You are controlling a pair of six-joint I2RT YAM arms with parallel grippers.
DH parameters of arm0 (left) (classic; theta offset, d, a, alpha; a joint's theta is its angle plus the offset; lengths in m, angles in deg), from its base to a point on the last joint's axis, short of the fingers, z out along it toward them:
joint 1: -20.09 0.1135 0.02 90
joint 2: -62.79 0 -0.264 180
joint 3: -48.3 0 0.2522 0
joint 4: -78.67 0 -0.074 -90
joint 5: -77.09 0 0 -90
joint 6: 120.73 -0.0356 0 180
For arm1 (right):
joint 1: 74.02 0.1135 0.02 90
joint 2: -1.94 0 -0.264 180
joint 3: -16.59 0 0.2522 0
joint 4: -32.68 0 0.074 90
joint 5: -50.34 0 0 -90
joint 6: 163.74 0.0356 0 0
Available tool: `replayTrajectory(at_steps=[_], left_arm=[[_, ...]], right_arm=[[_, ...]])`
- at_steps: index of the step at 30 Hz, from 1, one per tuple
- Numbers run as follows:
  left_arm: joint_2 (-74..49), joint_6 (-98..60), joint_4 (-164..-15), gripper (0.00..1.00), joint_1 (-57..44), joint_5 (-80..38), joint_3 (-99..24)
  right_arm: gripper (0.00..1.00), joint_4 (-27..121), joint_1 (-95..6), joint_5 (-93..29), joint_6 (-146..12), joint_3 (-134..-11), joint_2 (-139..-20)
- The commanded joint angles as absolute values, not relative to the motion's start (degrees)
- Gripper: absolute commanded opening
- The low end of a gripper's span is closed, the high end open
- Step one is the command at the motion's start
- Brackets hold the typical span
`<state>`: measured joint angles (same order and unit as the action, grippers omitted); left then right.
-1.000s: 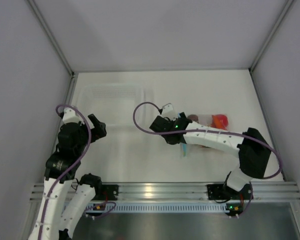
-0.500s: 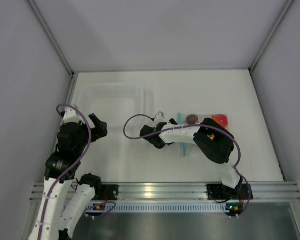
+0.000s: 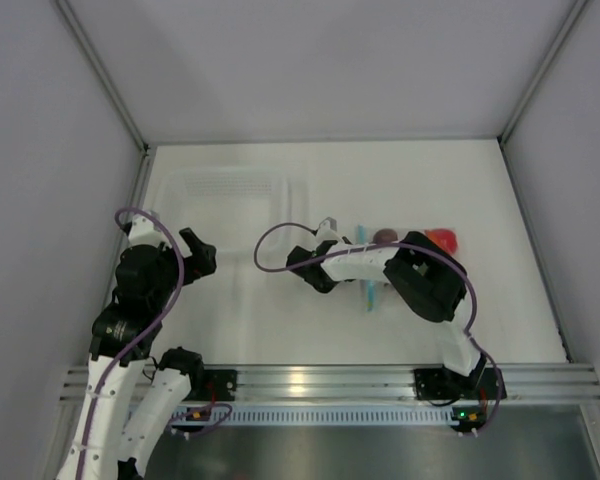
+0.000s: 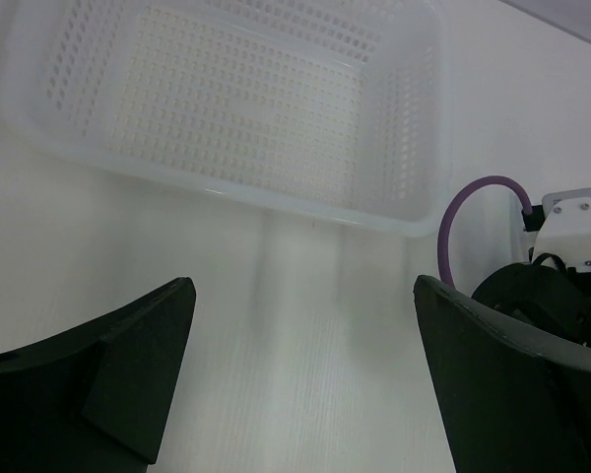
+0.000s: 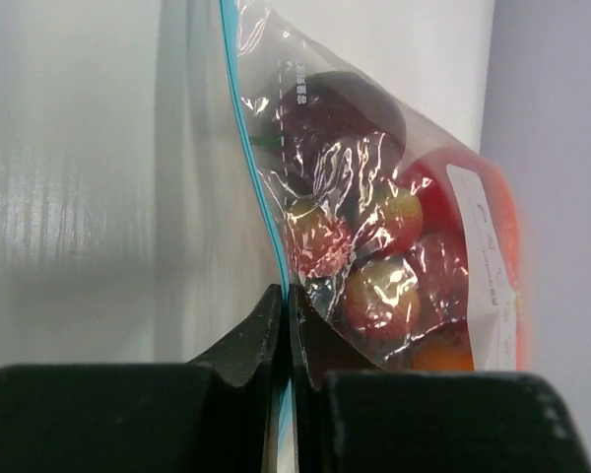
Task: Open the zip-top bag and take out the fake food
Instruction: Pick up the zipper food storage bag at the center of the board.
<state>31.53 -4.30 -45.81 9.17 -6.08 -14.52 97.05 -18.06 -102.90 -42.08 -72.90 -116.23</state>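
Robotics lab test cell. White desk (image 3: 400, 180) boxed in by plain pale panel walls (image 3: 320, 60) on metal corner posts (image 3: 100, 75); slotted aluminium rail (image 3: 320, 378) along near edge; purple cabling (image 4: 488, 181) exposed.

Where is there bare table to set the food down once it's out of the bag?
Bare table runs along the near edge between the two arms, and behind the zip-top bag toward the back wall. Crowded: the far left corner holds the basket, and the right claw pinches the bag's strip mid-table.

Clear, teal-edged zip-top bag (image 5: 297, 65); red and purple fake food (image 5: 379, 291).
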Motion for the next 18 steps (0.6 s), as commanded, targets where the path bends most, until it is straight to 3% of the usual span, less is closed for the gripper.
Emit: replayTrajectory(at_steps=[1, 7, 10, 18], left_arm=[[31.6, -5.2, -49.4, 0.99, 9.1, -6.8, -14.2], [31.4, -6.0, -50.2, 0.99, 9.1, -9.7, -14.3], [31.2, -7.7, -51.8, 0.99, 9.1, -16.6, -14.7], [30.7, -7.9, -64.0, 0.99, 9.0, -51.7, -15.2]], right_arm=[[0.0, 99.2, -18.2, -106.4, -40.5, -72.2, -113.9], [0.0, 99.1, -15.7, -102.9, -44.6, -71.6, -105.9], [0.0, 96.2, -13.6, -96.6, -51.2, -70.7, -99.2], [0.0, 94.9, -12.1, -77.5, -60.3, -71.5, -80.7]])
